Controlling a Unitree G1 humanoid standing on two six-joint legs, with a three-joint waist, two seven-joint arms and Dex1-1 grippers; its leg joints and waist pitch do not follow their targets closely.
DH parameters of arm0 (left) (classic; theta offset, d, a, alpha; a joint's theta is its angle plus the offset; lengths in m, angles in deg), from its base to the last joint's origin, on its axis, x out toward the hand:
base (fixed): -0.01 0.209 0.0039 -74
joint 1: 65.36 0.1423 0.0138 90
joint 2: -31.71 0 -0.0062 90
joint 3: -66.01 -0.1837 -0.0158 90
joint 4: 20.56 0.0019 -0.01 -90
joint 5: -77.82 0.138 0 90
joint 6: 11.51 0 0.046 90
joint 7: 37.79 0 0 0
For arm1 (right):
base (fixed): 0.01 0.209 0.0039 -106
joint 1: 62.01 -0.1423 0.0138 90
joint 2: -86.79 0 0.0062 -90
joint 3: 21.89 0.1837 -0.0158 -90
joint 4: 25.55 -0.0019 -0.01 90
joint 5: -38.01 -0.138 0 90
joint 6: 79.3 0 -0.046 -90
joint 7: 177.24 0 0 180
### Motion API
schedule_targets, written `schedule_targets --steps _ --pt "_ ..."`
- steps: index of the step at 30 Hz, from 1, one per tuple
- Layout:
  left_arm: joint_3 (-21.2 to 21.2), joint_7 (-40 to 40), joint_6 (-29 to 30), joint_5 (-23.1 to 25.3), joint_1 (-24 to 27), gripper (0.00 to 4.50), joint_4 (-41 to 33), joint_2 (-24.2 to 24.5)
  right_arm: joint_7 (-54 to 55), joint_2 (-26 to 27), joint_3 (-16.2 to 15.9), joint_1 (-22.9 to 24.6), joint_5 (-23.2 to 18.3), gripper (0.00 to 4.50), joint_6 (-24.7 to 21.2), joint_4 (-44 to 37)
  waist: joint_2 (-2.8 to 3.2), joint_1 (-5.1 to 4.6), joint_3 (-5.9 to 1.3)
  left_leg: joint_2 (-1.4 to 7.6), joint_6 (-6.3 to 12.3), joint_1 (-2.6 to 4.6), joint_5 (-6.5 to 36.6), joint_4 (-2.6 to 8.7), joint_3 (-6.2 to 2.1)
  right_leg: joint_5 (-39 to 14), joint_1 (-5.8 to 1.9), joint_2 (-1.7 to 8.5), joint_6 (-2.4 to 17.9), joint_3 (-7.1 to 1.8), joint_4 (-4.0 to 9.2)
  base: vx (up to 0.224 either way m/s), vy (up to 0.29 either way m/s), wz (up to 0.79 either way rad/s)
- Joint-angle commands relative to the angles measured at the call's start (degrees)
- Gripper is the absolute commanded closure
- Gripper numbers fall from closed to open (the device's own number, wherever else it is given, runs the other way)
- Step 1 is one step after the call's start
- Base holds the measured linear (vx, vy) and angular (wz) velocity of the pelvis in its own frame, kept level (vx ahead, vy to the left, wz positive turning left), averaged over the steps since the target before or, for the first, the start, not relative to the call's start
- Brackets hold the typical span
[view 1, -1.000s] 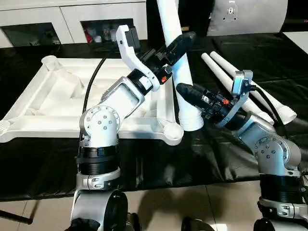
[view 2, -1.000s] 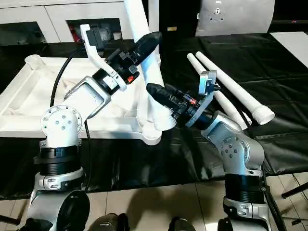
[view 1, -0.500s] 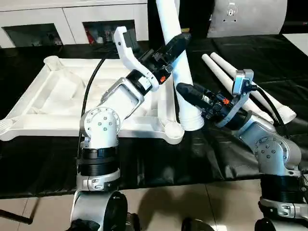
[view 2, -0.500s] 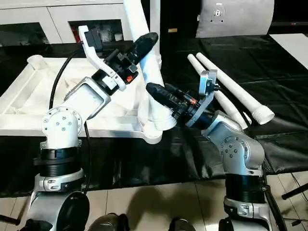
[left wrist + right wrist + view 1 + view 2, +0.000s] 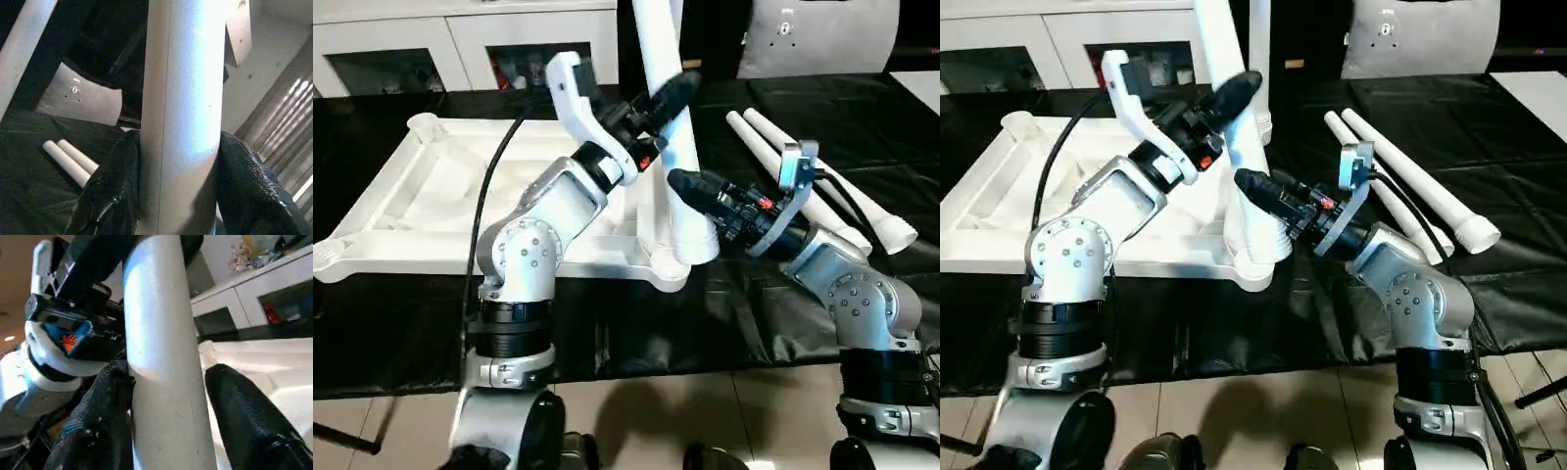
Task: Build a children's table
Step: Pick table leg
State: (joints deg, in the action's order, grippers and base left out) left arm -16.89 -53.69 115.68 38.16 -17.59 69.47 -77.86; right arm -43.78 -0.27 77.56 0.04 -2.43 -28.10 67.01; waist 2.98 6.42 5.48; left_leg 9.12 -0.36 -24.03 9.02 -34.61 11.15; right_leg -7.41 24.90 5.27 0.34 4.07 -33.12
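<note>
Leg (image 5: pixel 677 147) stands upright over near corner socket (image 5: pixel 666 266) of upturned top (image 5: pixel 401 211), left gripper (image 5: pixel 171 161) clamped on it higher up, right gripper (image 5: pixel 161 396) w/ fingers astride lower part, prob. to steady it for seating.

Even, bright overhead light falls on the black counter (image 5: pixel 401 323), whose cover gives soft sheen around the white tube (image 5: pixel 680 166). The tube's upper part glares almost blank in the left wrist view. Behind the tube there, the background is soft; shadows under it are faint.
</note>
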Motion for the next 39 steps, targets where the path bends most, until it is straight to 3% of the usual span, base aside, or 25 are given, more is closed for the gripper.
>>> schedule_targets --steps 1,3,4,9,15,16,18,20,26,33,39 --pt "-1.2 -1.0 -0.4 1.3 -1.0 2.69 -0.3 0.9 0.0 -0.9 -0.3 -0.6 0.5 1.55 0.0 -0.8 -1.24 0.12 -5.61 3.25 3.68 1.78 8.9 3.62 -1.8 -18.8 -3.47 3.06 7.5 -1.82 3.71 0.0 0.0 0.0" --pt "-2.1 -1.7 -0.7 2.6 -1.1 2.69 -0.2 2.0 -1.0 -2.0 -1.2 -0.6 0.9 1.44 -0.1 -1.2 -1.21 0.13 -5.6 3.2 3.96 1.72 8.4 3.53 -1.7 -17.9 -3.52 3.11 8.1 -1.86 3.61 0.0 0.0 0.0" --pt "-2.9 -2.5 -1.0 3.5 -1.2 2.69 0.1 3.0 -2.6 -3.4 -2.1 -0.4 0.9 1.24 -0.8 -1.8 -1.56 0.1 -5.59 3.16 4.11 1.66 8.2 3.5 -1.63 -17.9 -3.55 3.11 8.1 -1.86 3.65 0.0 0.0 0.0" --pt "-4.8 -5.9 -1.2 4.6 -1.3 2.69 0.5 5.4 -6.0 -7.9 -3.4 -1.8 2.2 0.84 -1.4 -0.2 -1.33 0.18 -5.62 3.14 4.21 1.72 7.9 3.34 -1.67 -18.3 -3.54 3.1 8.3 -1.83 3.49 0.0 0.0 0.0" --pt "-6.4 -10.7 -0.7 3.5 -1.3 2.69 -0.6 6.7 -12.4 -12.5 -5.1 -3.2 2.2 0.82 -2.1 2.2 -1.33 0.28 -5.57 3.24 4.35 1.8 9.3 3.25 -1.67 -19.4 -3.62 3.21 9.1 -1.8 3.6 0.0 0.0 0.0" --pt "-6.6 -11.6 -0.6 3.1 -1.3 2.69 -0.6 6.8 -14.8 -13.7 -6.4 -3.0 2.8 0.82 -1.0 2.3 -1.05 0.32 -5.59 3.21 4.39 1.76 9.3 3.2 -1.67 -19.2 -3.63 3.2 9.2 -1.79 3.56 0.0 0.0 0.0" --pt "-7.2 -13.4 -0.8 2.9 -1.3 2.69 -0.7 7.2 -19.3 -15.6 -8.7 -2.5 3.7 0.82 0.3 2.4 -1.44 0.29 -5.73 3.27 4.61 1.69 9.3 3.12 -1.7 -18.7 -3.78 3.29 9.6 -1.71 3.5 0.0 0.0 0.0" --pt "-7.9 -16.0 -0.9 2.2 -1.0 2.69 -1.5 7.7 -22.7 -16.8 -10.0 -2.8 4.2 0.82 0.7 3.4 -1.44 0.38 -5.63 3.38 4.85 1.72 9.7 3.14 -1.69 -19.2 -3.73 3.31 9.7 -1.78 3.55 0.0 0.0 0.0" --pt "-8.2 -19.1 0.4 0.1 -0.4 2.69 -3.5 8.2 -25.0 -17.0 -11.4 -5.0 6.1 0.82 3.3 6.9 -1.62 0.18 -5.48 3.44 4.51 1.78 10.6 3.01 -1.62 -21.5 -3.49 3.38 10.5 -1.72 3.64 0.0 0.0 0.0" --pt "-8.6 -21.7 1.8 -2.1 0.7 2.69 -5.7 8.7 -26.8 -16.8 -13.0 -6.0 7.7 0.82 5.2 8.8 -1.53 0.09 -5.39 3.49 3.75 1.94 12.5 3.14 -1.74 -23.5 -3.38 3.22 9.3 -1.71 3.83 0.0 0.0 0.0" --pt "-9.6 -22.7 1.9 -1.7 1.4 2.69 -6.6 9.0 -29.0 -16.5 -13.4 -5.7 6.4 0.82 4.4 8.0 -1.48 0.06 -5.34 3.51 3.71 1.97 13.1 3.22 -1.79 -23.9 -3.36 3.18 9.0 -1.75 3.9 0.0 0.0 0.0"
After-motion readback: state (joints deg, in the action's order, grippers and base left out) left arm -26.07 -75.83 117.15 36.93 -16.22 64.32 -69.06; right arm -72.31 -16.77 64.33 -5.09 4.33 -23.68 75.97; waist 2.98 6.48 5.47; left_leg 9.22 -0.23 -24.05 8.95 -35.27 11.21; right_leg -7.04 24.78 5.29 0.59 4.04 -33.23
